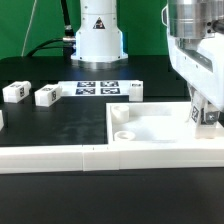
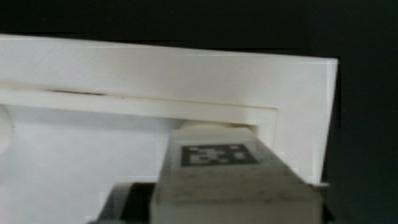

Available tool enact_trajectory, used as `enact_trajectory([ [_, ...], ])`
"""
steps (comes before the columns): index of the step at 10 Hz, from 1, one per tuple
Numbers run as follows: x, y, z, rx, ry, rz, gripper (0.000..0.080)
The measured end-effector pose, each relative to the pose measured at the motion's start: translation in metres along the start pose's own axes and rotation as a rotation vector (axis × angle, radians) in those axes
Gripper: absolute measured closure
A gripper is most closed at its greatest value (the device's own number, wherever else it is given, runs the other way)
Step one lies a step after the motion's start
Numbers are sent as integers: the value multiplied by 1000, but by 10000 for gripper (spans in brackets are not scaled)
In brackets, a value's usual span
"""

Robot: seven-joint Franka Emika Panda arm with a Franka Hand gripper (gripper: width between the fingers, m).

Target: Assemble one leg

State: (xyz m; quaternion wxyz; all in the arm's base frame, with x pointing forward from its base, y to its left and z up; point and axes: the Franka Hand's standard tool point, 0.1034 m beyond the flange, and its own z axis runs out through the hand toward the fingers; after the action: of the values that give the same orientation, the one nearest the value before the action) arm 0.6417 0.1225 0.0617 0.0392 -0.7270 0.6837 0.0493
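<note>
My gripper [image 1: 205, 114] is at the exterior view's right, low over the near right corner of the large white panel [image 1: 150, 128]. In the wrist view the gripper [image 2: 224, 206] is shut on a white leg [image 2: 221, 165] with a black-and-white tag, its end at the panel's inner corner [image 2: 267, 110]. I cannot tell whether the leg touches the panel. In the exterior view the held leg is mostly hidden by the gripper. Three loose legs lie on the black table: two at the left [image 1: 14, 92] [image 1: 47, 95] and one behind the panel [image 1: 135, 90].
The marker board [image 1: 98, 88] lies at the back in front of the robot base [image 1: 98, 35]. A long white border rail [image 1: 90, 158] runs along the front. The panel has corner holes at its left side [image 1: 123, 113]. Another white part shows at the left edge [image 1: 2, 118].
</note>
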Motion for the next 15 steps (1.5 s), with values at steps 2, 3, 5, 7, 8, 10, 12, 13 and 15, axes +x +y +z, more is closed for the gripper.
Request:
enact_trajectory([
  [2,0,0,1,-1,0,-63,266],
  [3,0,0,1,-1,0,-90,187],
  [5,4,2,-1,-22,4,-446,157],
  [7,2,3,-3,-53,27,-709,152],
  [8,7,2,-2,-48,36,-814,151],
  [10,11,-2,-3,-28,55,-1058,151],
  [12,12,-4,-8,-39,47,-1163,151],
  [13,12,-6,-10,-40,45,-1239,151],
  [15,14,-6,-11,-40,39,-1312,151],
])
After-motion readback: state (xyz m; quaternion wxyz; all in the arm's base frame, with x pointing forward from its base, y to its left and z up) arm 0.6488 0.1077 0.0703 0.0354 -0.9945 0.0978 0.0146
